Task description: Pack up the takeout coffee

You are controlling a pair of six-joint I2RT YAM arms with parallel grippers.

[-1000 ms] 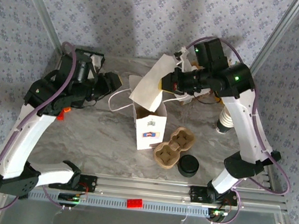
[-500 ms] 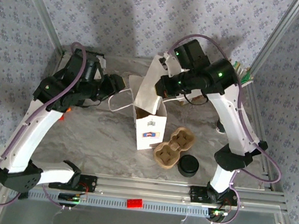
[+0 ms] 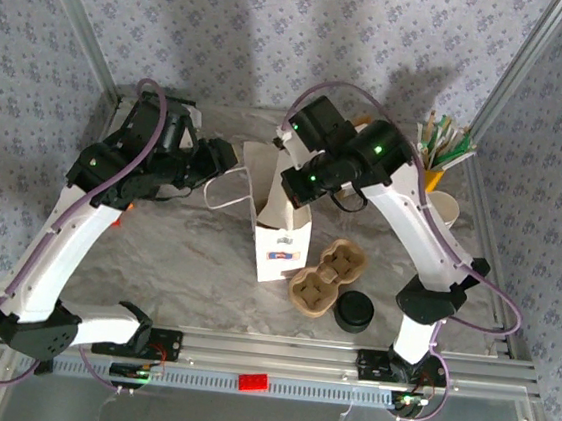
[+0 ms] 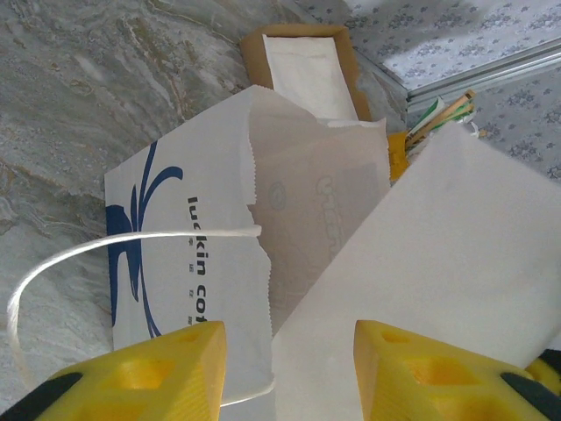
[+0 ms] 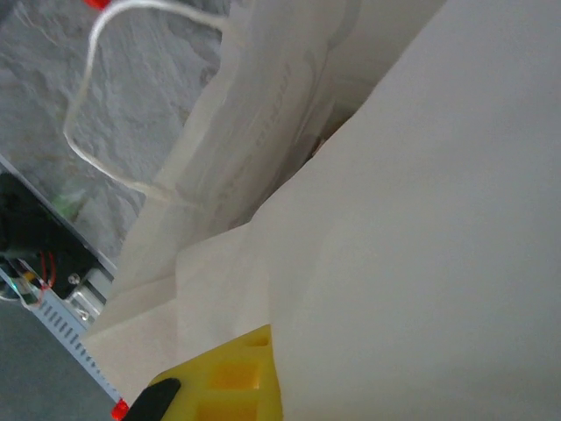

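Top external shows us the white paper bag (image 3: pixel 284 243) upright in the middle of the surface (image 3: pixel 186 251), mouth open. The right tool (image 3: pixel 292 184), pressed together, pinches a cream paper sheet (image 4: pixel 447 254) that slants into this mouth. At 10 o'clock of the bag we see the left tool (image 4: pixel 285 351), spread apart, by the string handle (image 4: pixel 105 250). A pulp cup carrier (image 3: pixel 327 276) and a black lid (image 3: pixel 354 312) lie at 4 o'clock, near it.

Floral-papered walls (image 3: pixel 230 24); grey marbled tabletop (image 3: pixel 181 255); aluminium frame rails (image 3: pixel 296 351).
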